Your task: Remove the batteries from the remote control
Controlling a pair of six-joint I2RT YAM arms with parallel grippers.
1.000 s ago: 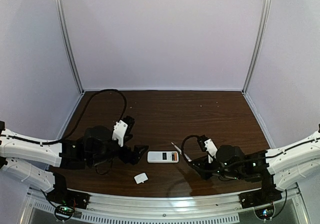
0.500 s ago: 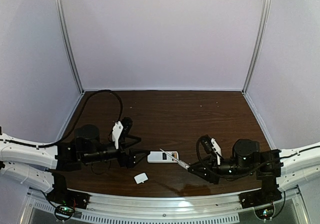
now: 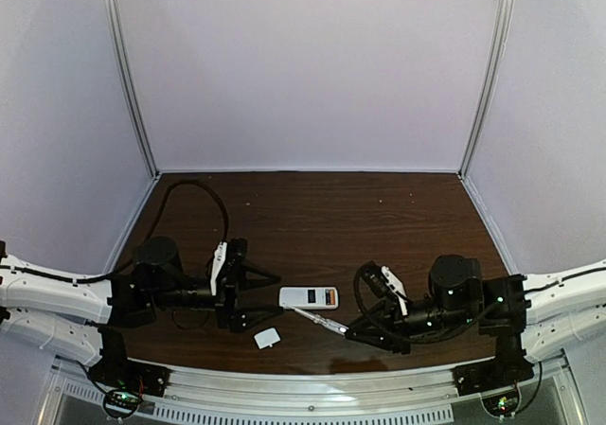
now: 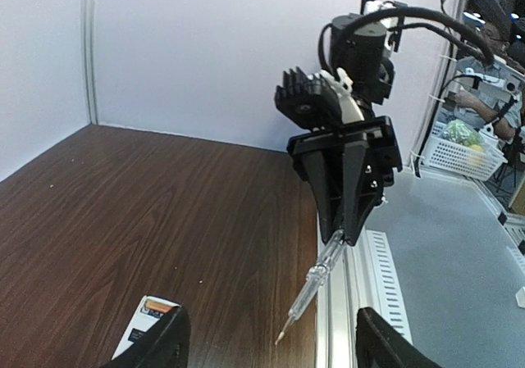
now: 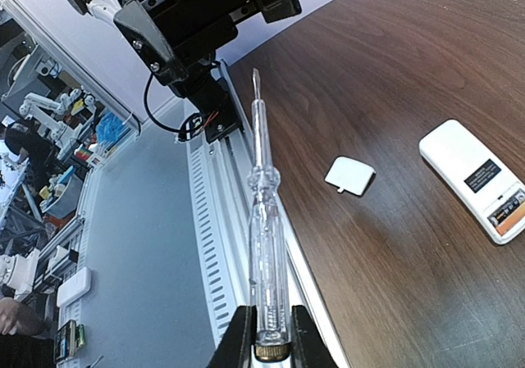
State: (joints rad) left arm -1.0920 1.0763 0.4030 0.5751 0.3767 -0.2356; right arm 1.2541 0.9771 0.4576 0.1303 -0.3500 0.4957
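My right jaws are gripping the screwdriver [image 5: 267,220], its tip just beside the remote [image 3: 310,297] near the front edge of the counter [image 3: 379,217]. My left jaws are standing open.

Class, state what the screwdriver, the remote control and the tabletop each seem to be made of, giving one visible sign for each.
Screwdriver: clear glossy plastic handle, see-through; thin shaft looks metal.
Remote control: white smooth plastic, probably, with printed label.
Tabletop: dark wood grain, slight sheen; wood or laminate, unclear.
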